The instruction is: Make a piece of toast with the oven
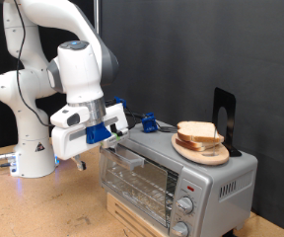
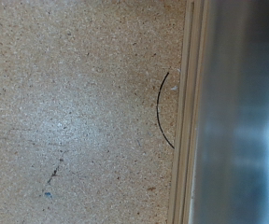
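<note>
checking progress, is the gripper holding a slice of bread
No, the bread slices lie on the round wooden plate atop the silver toaster oven, apart from the gripper.

— What colours sit on the oven (image 1: 177,176)?
— Silver casing, pale knobs (image 1: 186,202), a glass door crossed by bright wire lines. On its roof, a light wooden plate (image 1: 203,150) carries tan slices (image 1: 197,132) edged in darker brown.
— And at nine o'clock from that plate?
— The arm (image 1: 58,69), glossy white, with blue parts and a blue band around the gripper (image 1: 110,138). Behind everything, a black backdrop (image 1: 191,49).
— The table (image 1: 43,209)?
— Speckled beige cork. In the wrist view the same speckle (image 2: 69,112), a thin black curved line (image 2: 162,110), a cream edge, then brushed silver metal (image 2: 242,112).
</note>
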Controlling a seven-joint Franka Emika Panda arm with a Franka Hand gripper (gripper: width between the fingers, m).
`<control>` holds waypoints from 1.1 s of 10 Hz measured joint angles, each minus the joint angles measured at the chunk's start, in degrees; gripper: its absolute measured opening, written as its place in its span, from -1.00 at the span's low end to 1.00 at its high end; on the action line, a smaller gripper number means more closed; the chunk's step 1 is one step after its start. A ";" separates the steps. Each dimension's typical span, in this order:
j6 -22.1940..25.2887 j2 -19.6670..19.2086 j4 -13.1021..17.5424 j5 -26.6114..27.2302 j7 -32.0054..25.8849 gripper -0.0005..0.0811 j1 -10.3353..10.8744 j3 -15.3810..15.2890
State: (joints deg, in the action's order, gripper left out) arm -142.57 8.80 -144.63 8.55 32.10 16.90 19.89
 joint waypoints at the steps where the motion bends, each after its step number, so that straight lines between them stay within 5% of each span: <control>1: 0.43 0.02 0.14 -0.04 0.00 0.99 -0.03 0.24; 7: 1.98 -1.60 1.30 -0.43 1.42 0.99 -2.63 1.19; 11: 2.10 -5.68 5.81 1.69 1.88 0.99 -3.77 2.47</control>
State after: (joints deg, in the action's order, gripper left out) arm -140.47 3.12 -138.83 10.24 33.98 13.13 22.36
